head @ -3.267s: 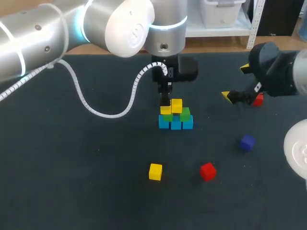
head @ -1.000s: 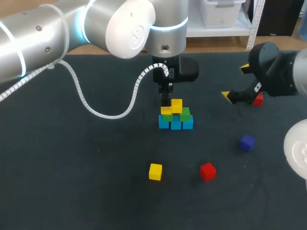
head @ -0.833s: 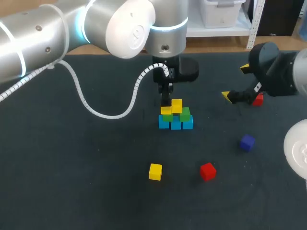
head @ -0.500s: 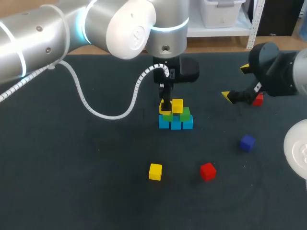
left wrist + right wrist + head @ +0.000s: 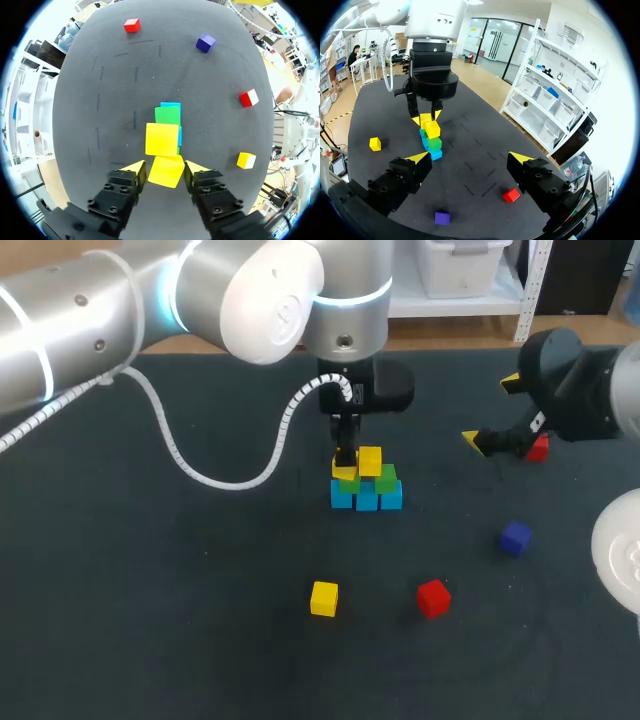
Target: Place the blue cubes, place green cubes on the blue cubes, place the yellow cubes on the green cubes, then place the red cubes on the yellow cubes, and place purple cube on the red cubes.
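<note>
A stack stands mid-table: a row of blue cubes [image 5: 366,498], green cubes [image 5: 386,479] on them, and a yellow cube [image 5: 369,461] on top. Over the stack's left side my left gripper [image 5: 345,458] points straight down. A second, slightly turned yellow cube [image 5: 166,171] lies between its fingertips [image 5: 132,167], with a thin gap on one side, so the gripper [image 5: 165,169] is open. My right gripper [image 5: 492,410] hangs wide open at the far right, beside a red cube [image 5: 539,448]. In its wrist view the gripper [image 5: 469,159] holds nothing.
Loose on the dark mat are a purple cube [image 5: 516,537], a red cube [image 5: 433,597] and a yellow cube [image 5: 323,597], all nearer the front than the stack. A white round part [image 5: 620,550] sits at the right edge.
My left gripper's fingers spread apart and came partly in again around the yellow cube on the stack's left side. The right arm and the loose cubes have not moved.
</note>
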`<action>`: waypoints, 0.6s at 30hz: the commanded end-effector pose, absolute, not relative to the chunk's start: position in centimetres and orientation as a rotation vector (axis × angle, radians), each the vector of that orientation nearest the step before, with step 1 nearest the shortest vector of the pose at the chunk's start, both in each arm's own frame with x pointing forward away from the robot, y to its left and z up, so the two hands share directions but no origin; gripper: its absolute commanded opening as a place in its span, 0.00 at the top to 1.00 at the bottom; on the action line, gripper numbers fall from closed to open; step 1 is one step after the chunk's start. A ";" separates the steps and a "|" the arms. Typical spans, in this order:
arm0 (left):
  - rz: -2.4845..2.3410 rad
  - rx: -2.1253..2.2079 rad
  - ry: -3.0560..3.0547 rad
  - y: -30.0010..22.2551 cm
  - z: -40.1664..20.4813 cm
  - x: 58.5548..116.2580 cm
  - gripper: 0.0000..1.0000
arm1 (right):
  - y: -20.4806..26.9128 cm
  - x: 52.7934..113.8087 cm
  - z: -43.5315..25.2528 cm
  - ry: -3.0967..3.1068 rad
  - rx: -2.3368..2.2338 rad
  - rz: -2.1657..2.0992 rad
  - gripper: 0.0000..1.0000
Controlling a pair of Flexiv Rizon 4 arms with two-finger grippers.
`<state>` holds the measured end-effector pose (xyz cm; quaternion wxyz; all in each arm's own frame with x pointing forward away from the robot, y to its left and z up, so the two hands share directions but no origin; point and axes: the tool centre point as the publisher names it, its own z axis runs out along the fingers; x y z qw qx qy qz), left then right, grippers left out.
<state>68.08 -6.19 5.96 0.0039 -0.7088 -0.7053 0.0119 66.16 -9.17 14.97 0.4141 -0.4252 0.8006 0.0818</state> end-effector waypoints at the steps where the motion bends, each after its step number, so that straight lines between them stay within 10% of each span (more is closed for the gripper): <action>1: 0.030 -2.225 -2.209 -6.0 6.0 68.0 0.55 | -9.1 66.1 15.0 2.014 -1.067 0.196 0.00; 18: 0.030 -2.229 -2.204 -6.1 6.0 67.9 0.77 | -9.1 66.1 15.0 2.014 -1.067 0.196 0.00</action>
